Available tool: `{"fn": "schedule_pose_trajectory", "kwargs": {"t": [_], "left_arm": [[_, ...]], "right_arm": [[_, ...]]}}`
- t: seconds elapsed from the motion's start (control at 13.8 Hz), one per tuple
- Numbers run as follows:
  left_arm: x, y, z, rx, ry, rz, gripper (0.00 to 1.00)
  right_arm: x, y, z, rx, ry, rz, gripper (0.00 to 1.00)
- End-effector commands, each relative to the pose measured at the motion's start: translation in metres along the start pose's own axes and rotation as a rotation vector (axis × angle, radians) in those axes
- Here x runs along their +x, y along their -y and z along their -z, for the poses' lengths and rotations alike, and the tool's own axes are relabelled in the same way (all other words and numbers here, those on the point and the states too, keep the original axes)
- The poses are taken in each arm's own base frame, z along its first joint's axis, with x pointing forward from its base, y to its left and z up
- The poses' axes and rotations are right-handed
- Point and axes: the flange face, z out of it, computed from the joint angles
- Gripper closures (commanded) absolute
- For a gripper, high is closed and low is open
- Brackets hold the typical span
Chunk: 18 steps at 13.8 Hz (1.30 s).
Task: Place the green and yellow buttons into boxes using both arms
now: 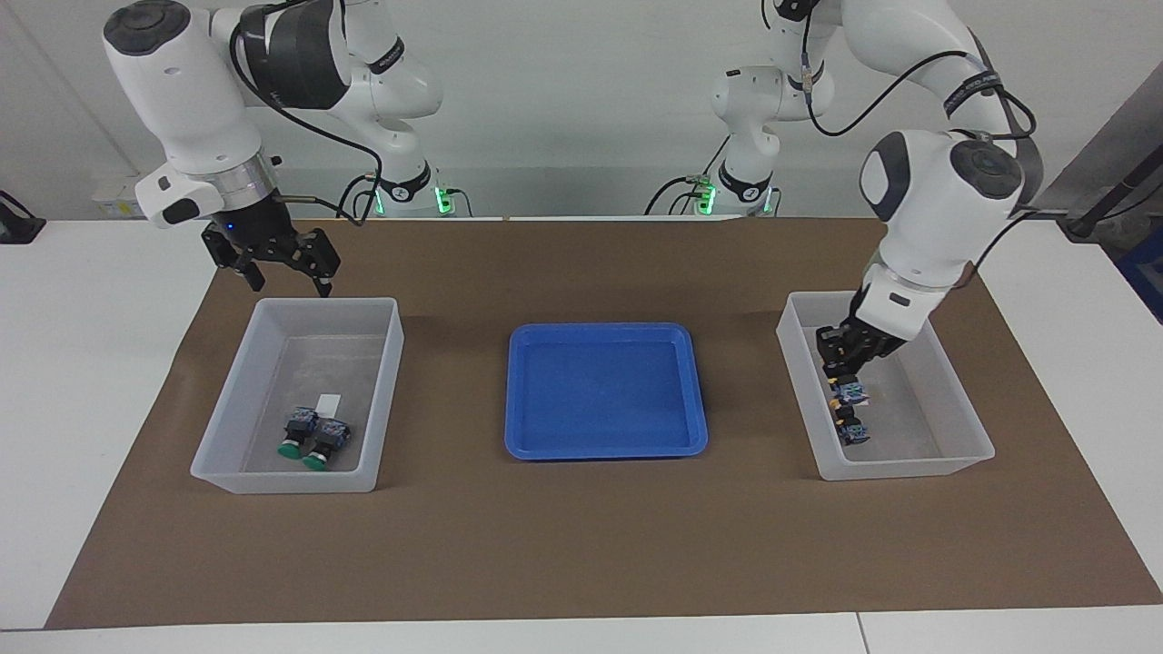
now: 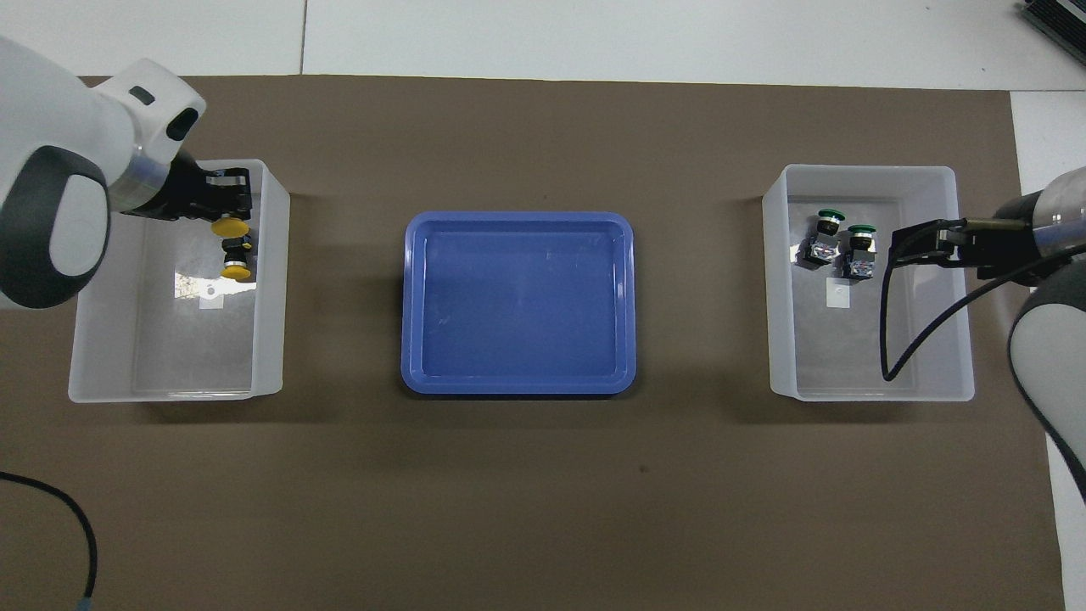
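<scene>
My left gripper (image 1: 847, 374) is shut on a yellow button (image 1: 851, 392), whose cap (image 2: 229, 227) shows in the overhead view. It holds the button above the clear box (image 1: 909, 465) at the left arm's end of the table. Below it, on the box floor, lies another yellow button (image 1: 852, 432). Two green buttons (image 1: 295, 434) (image 1: 325, 440) lie side by side in the clear box (image 1: 273, 479) at the right arm's end. My right gripper (image 1: 289, 280) hangs open and holds nothing, raised over that box.
A blue tray (image 1: 604, 391) with nothing in it sits between the two boxes on the brown mat (image 1: 581, 545). A small white label (image 1: 329, 401) lies on the floor of the box with the green buttons. White table surrounds the mat.
</scene>
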Motion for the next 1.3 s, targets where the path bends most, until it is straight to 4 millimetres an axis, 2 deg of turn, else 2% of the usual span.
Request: {"fn": "schedule_pose_trajectory", "kwargs": {"t": [0.0, 0.14, 0.29, 0.43, 0.51, 0.65, 0.72, 0.8, 0.87, 1.23], "left_arm": [[0.002, 0.048, 0.001, 0.006, 0.002, -0.076, 1.00], [-0.004, 0.069, -0.008, 0.014, -0.008, -0.098, 1.00], [-0.018, 0.090, -0.025, 0.024, -0.021, -0.125, 1.00], [-0.029, 0.103, -0.038, 0.031, -0.041, -0.130, 1.00], [-0.029, 0.103, -0.037, 0.031, -0.038, -0.130, 0.86], [-0.030, 0.103, -0.037, 0.032, -0.038, -0.132, 0.64], [-0.029, 0.104, -0.037, 0.034, -0.039, -0.133, 0.47], [-0.029, 0.104, -0.036, 0.036, -0.043, -0.134, 0.36], [-0.029, 0.105, -0.036, 0.036, -0.043, -0.132, 0.33], [-0.024, 0.104, -0.032, 0.036, -0.054, -0.133, 0.33]], "right_arm": [[0.002, 0.001, 0.001, 0.029, 0.010, 0.018, 0.00], [0.001, 0.005, 0.001, 0.029, 0.010, 0.024, 0.00], [0.001, 0.005, 0.000, 0.029, 0.011, 0.024, 0.00], [0.001, 0.004, 0.000, 0.029, 0.011, 0.023, 0.00], [0.001, 0.004, 0.000, 0.029, 0.011, 0.023, 0.00], [0.001, 0.005, 0.000, 0.029, 0.011, 0.024, 0.00], [0.001, 0.005, 0.000, 0.029, 0.011, 0.024, 0.00], [0.001, 0.005, 0.001, 0.029, 0.010, 0.024, 0.00], [0.001, 0.005, 0.000, 0.029, 0.010, 0.024, 0.00], [0.001, 0.005, 0.000, 0.029, 0.011, 0.024, 0.00]]}}
